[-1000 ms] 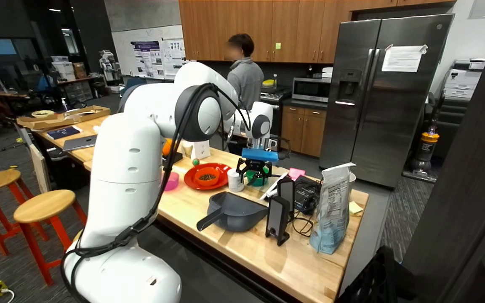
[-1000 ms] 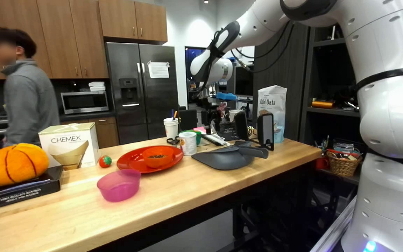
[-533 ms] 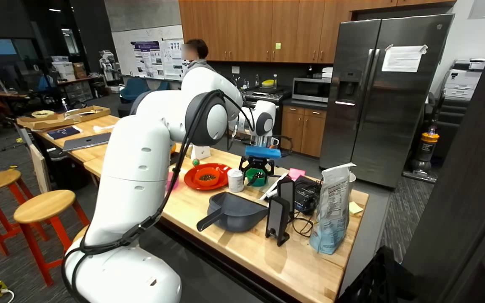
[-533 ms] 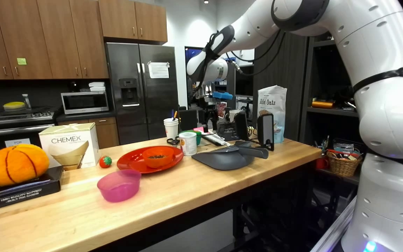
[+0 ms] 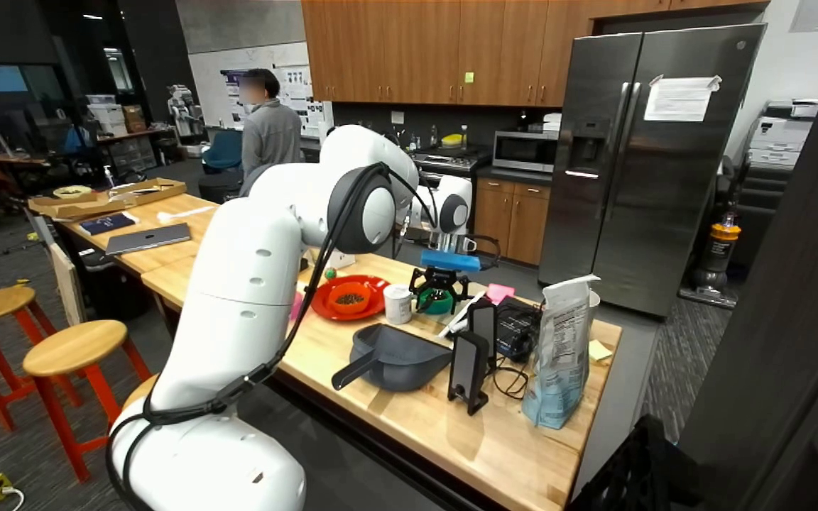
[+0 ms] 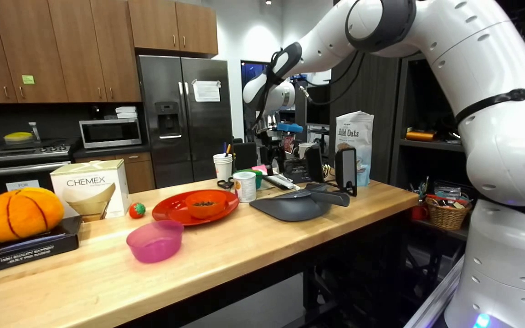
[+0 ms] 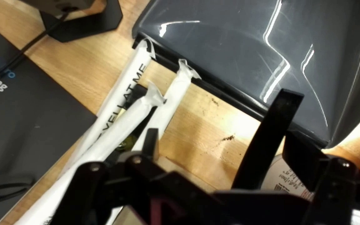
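My gripper (image 7: 222, 142) stands open, its two black fingers (image 7: 151, 140) wide apart. A black bar, which looks like a utensil handle (image 7: 267, 140), runs between them, closer to the right-hand finger; I cannot tell whether it touches. In an exterior view the gripper (image 5: 439, 297) is over the green bowl (image 5: 440, 304), partly hiding it. Beside that stands a white tub (image 5: 397, 304), whose printed round top (image 7: 284, 175) shows in the wrist view. The grey dustpan (image 7: 245, 47) lies ahead of the fingers. Dark crumbs (image 7: 228, 138) dot the wood below.
White wrapped sticks (image 7: 117, 137) and a black box (image 7: 17, 125) lie to one side. Two black speakers (image 5: 467, 369) and an oats bag (image 5: 558, 355) stand near the table's end. A red plate (image 6: 167, 209) bears an orange bowl (image 6: 205, 210); a pink bowl (image 6: 155, 243) is nearby.
The arm has swung slightly, carrying the open gripper a little to the right in an exterior view. A person in grey has walked left behind it. The tabletop objects look unmoved.
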Robot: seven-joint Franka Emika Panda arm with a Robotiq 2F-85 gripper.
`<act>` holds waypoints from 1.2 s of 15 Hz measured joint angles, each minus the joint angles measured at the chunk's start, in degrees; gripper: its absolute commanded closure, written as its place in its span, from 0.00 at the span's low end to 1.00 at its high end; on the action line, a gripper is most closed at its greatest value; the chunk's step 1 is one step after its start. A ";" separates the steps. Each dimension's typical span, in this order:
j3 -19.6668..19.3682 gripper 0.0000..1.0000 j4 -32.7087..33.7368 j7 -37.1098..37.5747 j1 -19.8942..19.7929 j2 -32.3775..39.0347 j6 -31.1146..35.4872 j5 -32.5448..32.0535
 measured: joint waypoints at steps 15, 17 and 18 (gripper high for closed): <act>1.22 0.00 3.79 0.25 -0.02 2.47 -3.04 0.00; 1.24 0.00 3.79 0.32 -0.02 2.72 -3.23 0.01; 1.24 0.00 3.79 0.35 -0.02 2.83 -3.36 0.01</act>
